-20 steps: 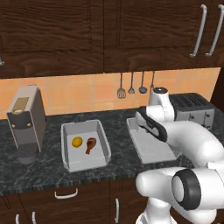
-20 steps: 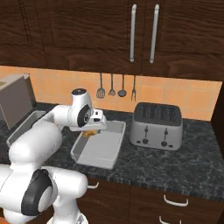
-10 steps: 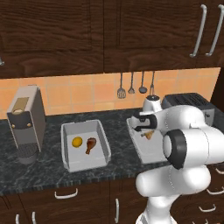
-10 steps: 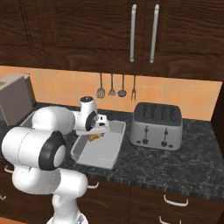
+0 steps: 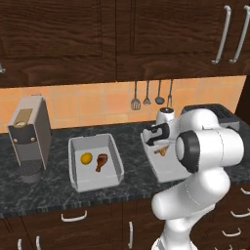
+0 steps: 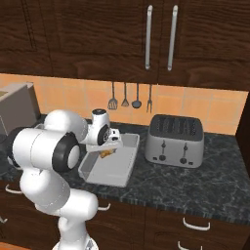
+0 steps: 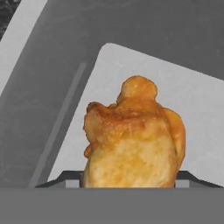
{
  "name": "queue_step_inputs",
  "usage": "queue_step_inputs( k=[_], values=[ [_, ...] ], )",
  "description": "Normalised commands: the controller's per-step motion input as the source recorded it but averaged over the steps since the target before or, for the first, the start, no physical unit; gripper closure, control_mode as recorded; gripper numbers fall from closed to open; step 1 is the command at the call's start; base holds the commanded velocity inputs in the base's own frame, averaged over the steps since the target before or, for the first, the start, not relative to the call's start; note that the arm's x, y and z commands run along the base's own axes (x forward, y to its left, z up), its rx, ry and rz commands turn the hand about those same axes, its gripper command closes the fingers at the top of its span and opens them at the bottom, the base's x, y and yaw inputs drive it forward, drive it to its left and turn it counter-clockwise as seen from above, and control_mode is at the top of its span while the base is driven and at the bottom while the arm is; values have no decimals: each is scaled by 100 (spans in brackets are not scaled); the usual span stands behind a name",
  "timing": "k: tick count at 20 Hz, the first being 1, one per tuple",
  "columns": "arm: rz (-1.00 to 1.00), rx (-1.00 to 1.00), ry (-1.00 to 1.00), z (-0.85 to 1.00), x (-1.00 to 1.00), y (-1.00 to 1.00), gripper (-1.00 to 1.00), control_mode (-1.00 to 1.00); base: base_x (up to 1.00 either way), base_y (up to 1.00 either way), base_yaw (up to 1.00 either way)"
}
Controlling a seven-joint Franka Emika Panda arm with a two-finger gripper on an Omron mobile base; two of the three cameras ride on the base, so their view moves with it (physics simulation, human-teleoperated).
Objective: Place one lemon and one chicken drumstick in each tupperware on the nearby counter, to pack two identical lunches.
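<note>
The white arm (image 5: pixel 205 151) folds forward from its base, elbow high, wrist bent down. Its gripper (image 5: pixel 162 148) points downward, jaws apparently closed on a chicken drumstick (image 7: pixel 133 140), though the fingertips themselves are hidden

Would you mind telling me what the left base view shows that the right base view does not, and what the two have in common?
Left base view alone: the first tupperware, already holding a lemon and a chicken drumstick.

Right base view alone: the front of the silver toaster, with its slots and knobs.

Both: the gripper shut on a second drumstick above the other tupperware, the dark speckled counter and the utensils hanging on the tiled wall.
</note>
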Motion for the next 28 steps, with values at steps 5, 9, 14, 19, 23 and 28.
queue_step_inputs(
  k=[5,9,14,19,23,28],
  values=[
    [0,0,0,-7,0,0,-100,-100,0,0,0],
    [0,0,-5,0,-7,0,-100,-100,0,0,0],
    [0,0,-20,29,-52,0,-100,-100,0,0,0],
    [-1,0,-21,66,-98,0,-100,-100,0,0,0],
    [-8,0,-12,87,-100,-1,-100,-100,0,0,0],
    [-15,3,-9,87,-97,0,-100,-100,0,0,0]
  ],
)
